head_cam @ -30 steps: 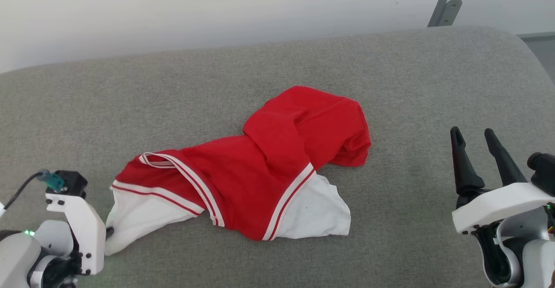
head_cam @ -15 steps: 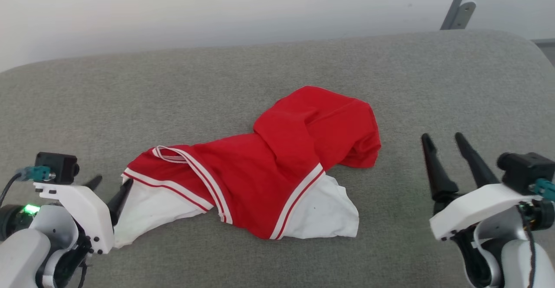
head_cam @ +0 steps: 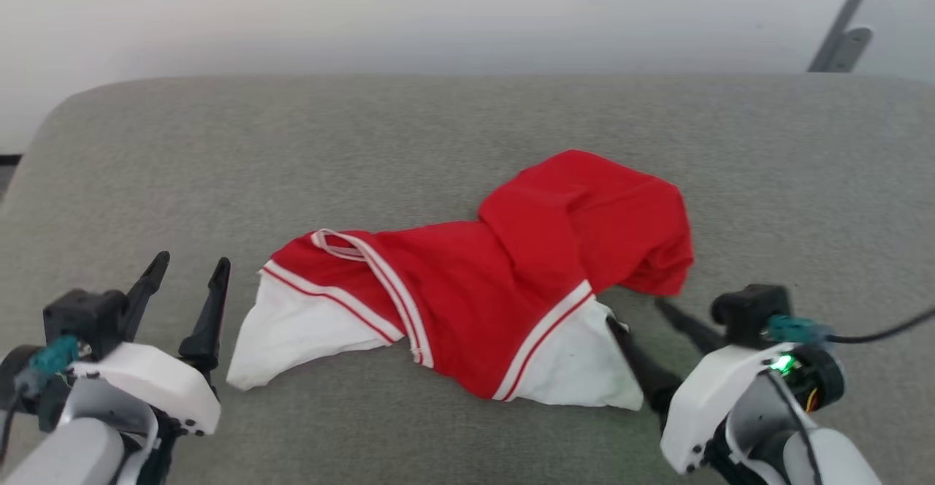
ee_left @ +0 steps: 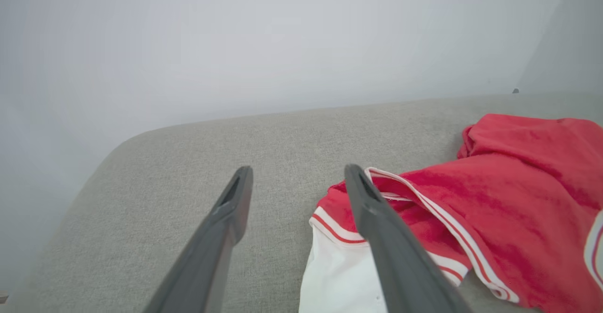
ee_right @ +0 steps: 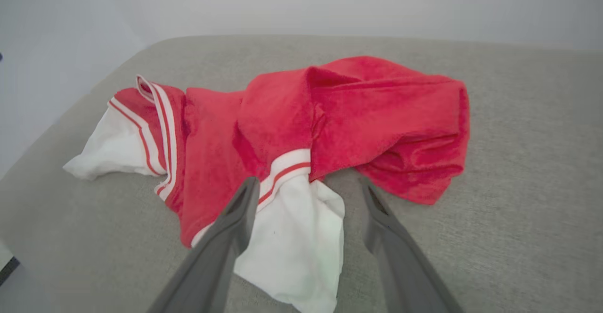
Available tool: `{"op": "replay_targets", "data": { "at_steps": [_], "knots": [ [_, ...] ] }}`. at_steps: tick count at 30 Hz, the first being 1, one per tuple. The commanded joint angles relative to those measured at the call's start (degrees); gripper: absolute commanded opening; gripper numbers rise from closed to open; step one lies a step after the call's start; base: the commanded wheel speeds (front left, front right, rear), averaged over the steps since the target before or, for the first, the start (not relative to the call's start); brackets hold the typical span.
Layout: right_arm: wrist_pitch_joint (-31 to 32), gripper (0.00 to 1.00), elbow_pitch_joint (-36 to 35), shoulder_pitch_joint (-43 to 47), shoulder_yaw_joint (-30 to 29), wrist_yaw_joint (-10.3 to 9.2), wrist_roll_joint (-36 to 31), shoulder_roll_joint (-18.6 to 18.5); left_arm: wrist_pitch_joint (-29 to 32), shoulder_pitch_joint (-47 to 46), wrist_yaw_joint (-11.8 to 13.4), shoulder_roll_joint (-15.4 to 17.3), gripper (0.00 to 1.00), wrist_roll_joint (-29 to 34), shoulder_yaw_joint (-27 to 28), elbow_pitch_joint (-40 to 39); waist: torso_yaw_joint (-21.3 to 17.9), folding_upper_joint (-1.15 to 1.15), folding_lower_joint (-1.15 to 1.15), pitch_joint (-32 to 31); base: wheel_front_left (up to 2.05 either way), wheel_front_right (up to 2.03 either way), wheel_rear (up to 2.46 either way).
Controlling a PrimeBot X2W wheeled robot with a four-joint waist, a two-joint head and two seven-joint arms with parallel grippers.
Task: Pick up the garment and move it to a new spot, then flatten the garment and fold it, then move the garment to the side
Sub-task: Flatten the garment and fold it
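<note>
The garment [head_cam: 475,288] is a red T-shirt with white sleeves and striped trim, lying crumpled in the middle of the grey cushion. My left gripper [head_cam: 191,260] stands open just left of the left white sleeve [head_cam: 292,331], apart from it. The left wrist view shows the left gripper [ee_left: 297,169] with nothing between its fingers and the garment [ee_left: 494,200] off to its right. My right gripper [head_cam: 634,312] is open at the garment's right white sleeve [head_cam: 577,368]. Seen from the right wrist, the right gripper [ee_right: 308,181] straddles that sleeve [ee_right: 297,237], under the garment's red body [ee_right: 377,110].
The grey cushioned surface [head_cam: 438,127] curves down at its left end [head_cam: 44,134]. A pale wall stands behind it, with a metal bracket [head_cam: 840,43] at the top right. Bare cushion lies on all sides of the garment.
My left gripper has opened, let go of the left white sleeve and drawn back from it. My right gripper has moved in to the right sleeve. The head camera has turned.
</note>
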Motion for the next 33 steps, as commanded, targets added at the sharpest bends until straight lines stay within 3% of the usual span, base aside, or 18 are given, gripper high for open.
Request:
{"op": "replay_targets", "data": {
  "at_steps": [1,8,12,23,24,25,26,33],
  "knots": [
    [2.62,1.0,0.19,0.34,2.01,-0.02,1.18,-1.52,-1.92,1.49,1.12,-0.91,1.0,0.94,0.68,-0.95,1.67,0.0,0.0,0.1,0.0,0.0,0.0],
    [10.07,1.0,1.37,-0.84,6.46,-0.02,2.19,-6.63,-4.23,5.0,3.64,-4.93,1.0,4.3,4.42,-4.13,5.5,0.0,0.0,1.08,0.0,0.0,0.0],
    [11.55,1.0,3.27,-2.05,8.39,-0.02,2.22,-7.99,-4.24,6.73,3.48,-7.44,1.0,6.38,7.02,-5.82,7.1,0.0,0.0,1.75,0.0,0.0,0.0],
    [14.33,1.0,14.22,-8.73,17.94,-0.02,2.03,-12.22,-4.24,10.46,-1.93,-16.27,1.0,12.56,13.99,-7.28,12.5,0.0,0.0,4.18,0.0,0.0,0.0],
    [14.66,0.48,16.34,-9.55,19.73,-0.02,2.55,-12.68,-4.24,10.95,-2.88,-17.55,1.0,13.69,15.32,-7.13,12.99,0.0,0.0,4.28,0.0,0.0,0.0],
    [14.21,0.05,17.22,-9.87,19.69,-0.02,3.06,-12.51,-4.24,11.05,-3.42,-18.29,1.0,14.15,16.02,-7.13,13.12,0.0,0.0,4.27,0.0,0.0,0.0],
    [13.95,0.0,17.79,-10.21,19.78,-0.02,3.32,-12.53,-4.24,11.21,-3.96,-18.88,1.0,14.56,16.66,-7.02,13.24,0.0,0.0,4.23,0.0,0.0,0.0],
    [15.32,0.0,14.77,-10.17,15.53,-0.02,9.91,-12.35,-4.25,13.83,-7.25,-22.27,1.0,17.01,21.42,-6.38,12.26,0.0,0.0,2.89,0.0,0.0,0.0]
  ]
}}
